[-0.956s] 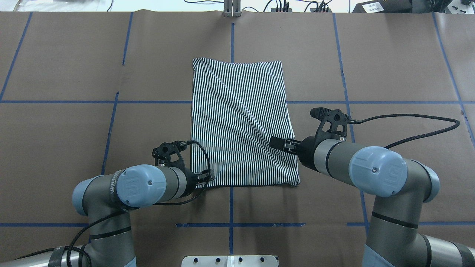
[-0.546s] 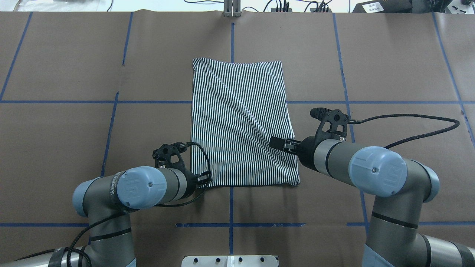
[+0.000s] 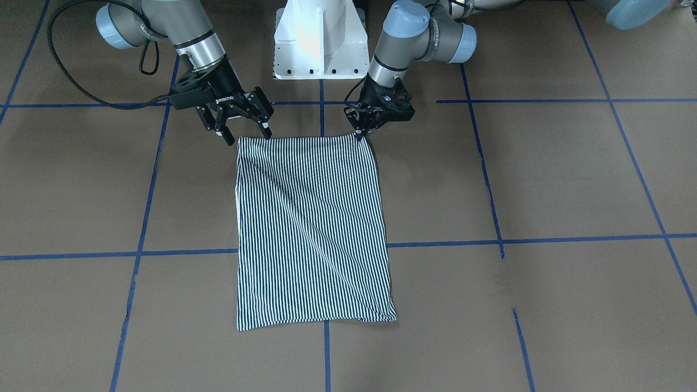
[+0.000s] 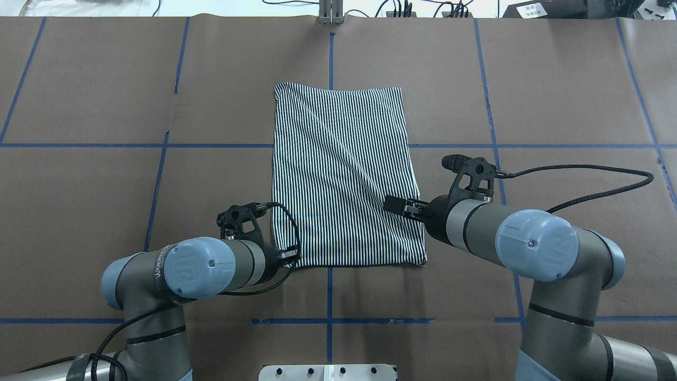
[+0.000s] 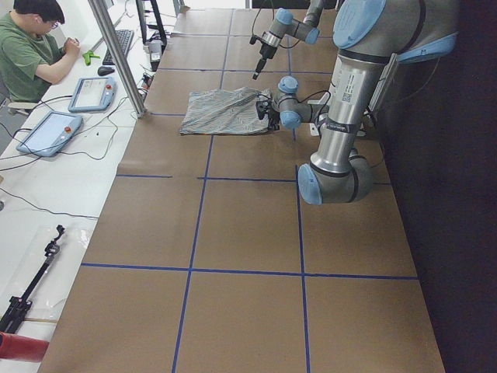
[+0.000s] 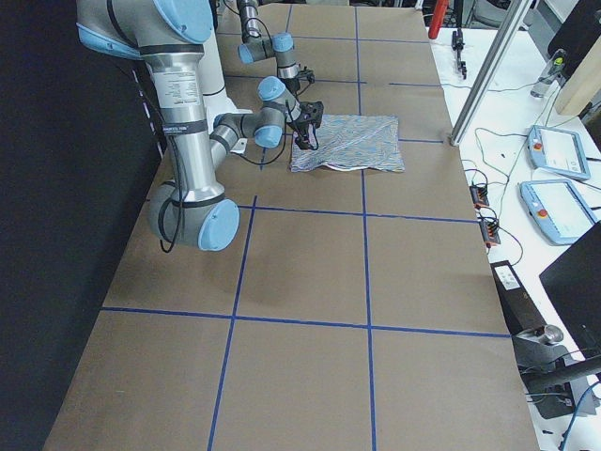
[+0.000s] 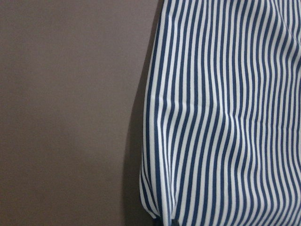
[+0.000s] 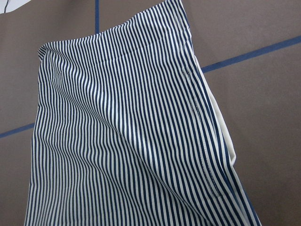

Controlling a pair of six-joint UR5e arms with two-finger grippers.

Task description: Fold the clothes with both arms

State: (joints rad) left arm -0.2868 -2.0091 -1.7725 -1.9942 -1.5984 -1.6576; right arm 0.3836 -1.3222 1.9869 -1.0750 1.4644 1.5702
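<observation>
**Gripping the near edge of a striped shirt: one corner taken, one waiting**

Item: shirt (image 4: 338,174). It is lying flat on the brown table (image 4: 106,106) as a long narrow rectangle. Sleeves and collar are not showing, and a diagonal crease is running across the top layer. It is stretching away from both grippers, with its near edge lying right at the left one's fingertips.

Left gripper (image 3: 361,135): its fingers are drawn together on the near corner on its own side. It is apparently pinching the cloth, and the corner is not yet rising off the table.

Right gripper (image 3: 248,137): it is hovering with its fingers spread wide well above the other near corner. It is holding nothing.

Progress, as a judgement: the side folds are looking finished, since the shirt is already narrow. The end-to-end fold is remaining. The right gripper is needing to drop and close on its corner. Both would then be carrying the near edge forward, away from themselves, over the cloth to the far edge.
</observation>
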